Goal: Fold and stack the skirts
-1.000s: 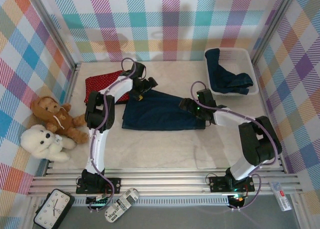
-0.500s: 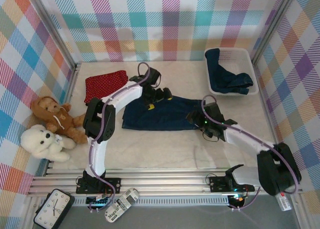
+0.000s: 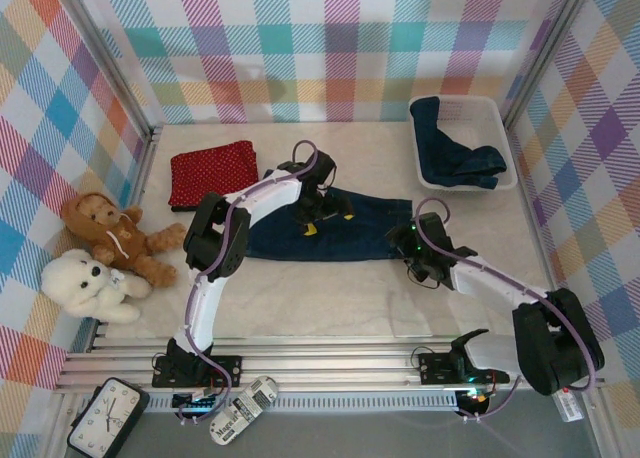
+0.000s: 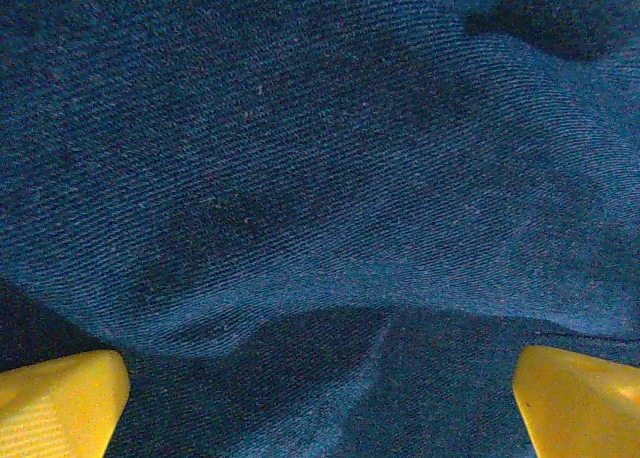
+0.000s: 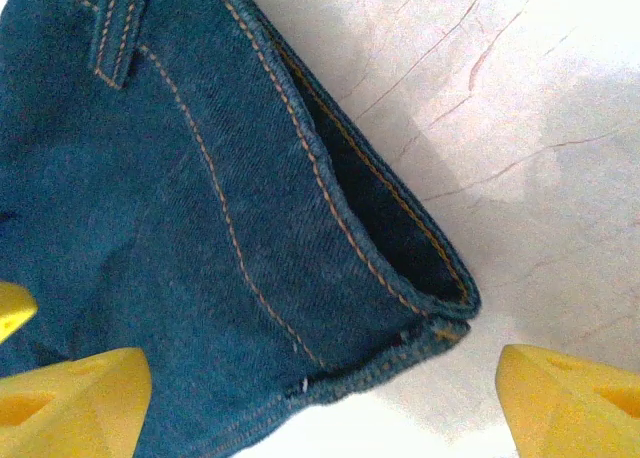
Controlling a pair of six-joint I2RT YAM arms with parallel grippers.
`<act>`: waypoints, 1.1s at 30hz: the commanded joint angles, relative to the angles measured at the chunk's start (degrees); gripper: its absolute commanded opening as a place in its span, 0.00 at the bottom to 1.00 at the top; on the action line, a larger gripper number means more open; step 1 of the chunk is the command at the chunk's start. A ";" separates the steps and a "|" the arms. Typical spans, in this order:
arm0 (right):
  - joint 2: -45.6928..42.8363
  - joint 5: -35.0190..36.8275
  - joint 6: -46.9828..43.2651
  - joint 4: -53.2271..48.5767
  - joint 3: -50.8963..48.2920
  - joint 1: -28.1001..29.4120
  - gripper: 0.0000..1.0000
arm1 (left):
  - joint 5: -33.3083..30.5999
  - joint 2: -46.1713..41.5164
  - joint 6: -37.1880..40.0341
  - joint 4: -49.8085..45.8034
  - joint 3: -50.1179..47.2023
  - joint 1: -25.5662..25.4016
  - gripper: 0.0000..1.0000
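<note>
Denim skirt lies flat mid-worktop, with the red dotted skirt folded at far left. Left tool hangs close over the denim, fingers wide apart; right tool straddles its waistband corner, fingers apart, gripping nothing

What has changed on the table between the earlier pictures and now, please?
The left gripper moved right, from the denim skirt's upper left edge to over its middle, jaws open. The right gripper moved right and toward the near edge, to the skirt's right corner, which lies between its open jaws. Nothing is gripped yet. The red dotted skirt and the basket stayed put.
</note>
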 commanded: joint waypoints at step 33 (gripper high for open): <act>4.04 3.65 -0.85 21.42 -6.86 -0.13 0.00 | 17.62 20.65 4.16 1.20 37.13 -1.65 1.00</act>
